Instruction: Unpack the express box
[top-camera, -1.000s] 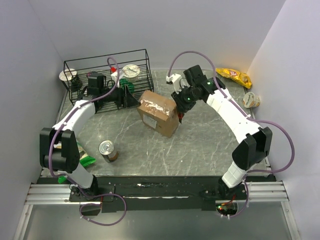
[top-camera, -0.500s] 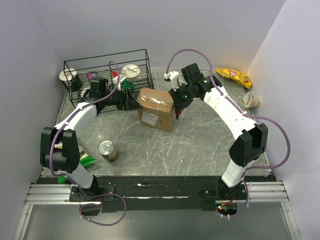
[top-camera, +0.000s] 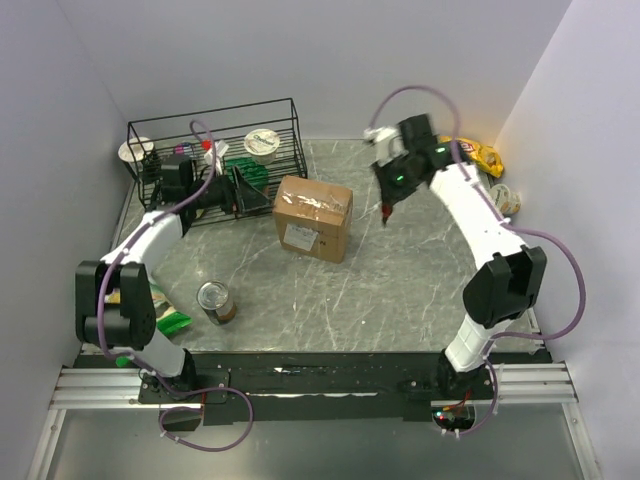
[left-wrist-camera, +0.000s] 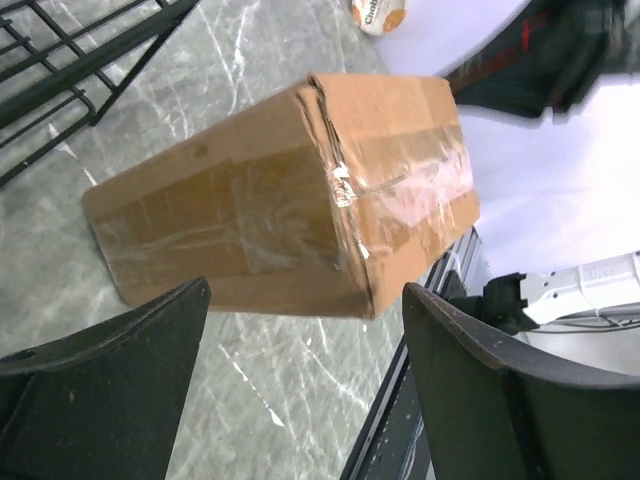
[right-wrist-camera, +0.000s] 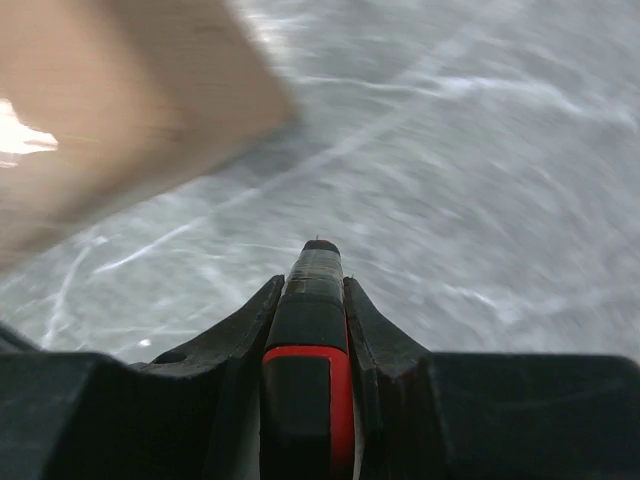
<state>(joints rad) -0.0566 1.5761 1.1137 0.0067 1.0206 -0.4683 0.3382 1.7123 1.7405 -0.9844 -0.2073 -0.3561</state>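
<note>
The express box (top-camera: 313, 217), a brown carton with clear tape and a white label, lies flat mid-table. In the left wrist view the express box (left-wrist-camera: 290, 200) lies just ahead of the fingers, untouched. My left gripper (top-camera: 262, 192) stands open just left of it, beside the basket; in its own view the left gripper (left-wrist-camera: 305, 295) has only table between the jaws. My right gripper (top-camera: 388, 195) hovers off the box's right side, apart from it. The right gripper (right-wrist-camera: 313, 290) is shut on a slim black-and-red tool (right-wrist-camera: 315, 300), tip pointing at the table. The box (right-wrist-camera: 110, 110) is a blur at upper left.
A black wire basket (top-camera: 215, 150) holding a cup (top-camera: 262, 143) and other items stands at the back left. A tin can (top-camera: 215, 300) and green packet (top-camera: 170, 322) lie front left. A yellow snack bag (top-camera: 470, 150) and a cup (top-camera: 503, 200) sit at the right wall.
My right arm has drawn back and to the right, away from the box, still holding the tool. The box has settled flat. My left gripper has pulled back toward the basket and opened wider.
</note>
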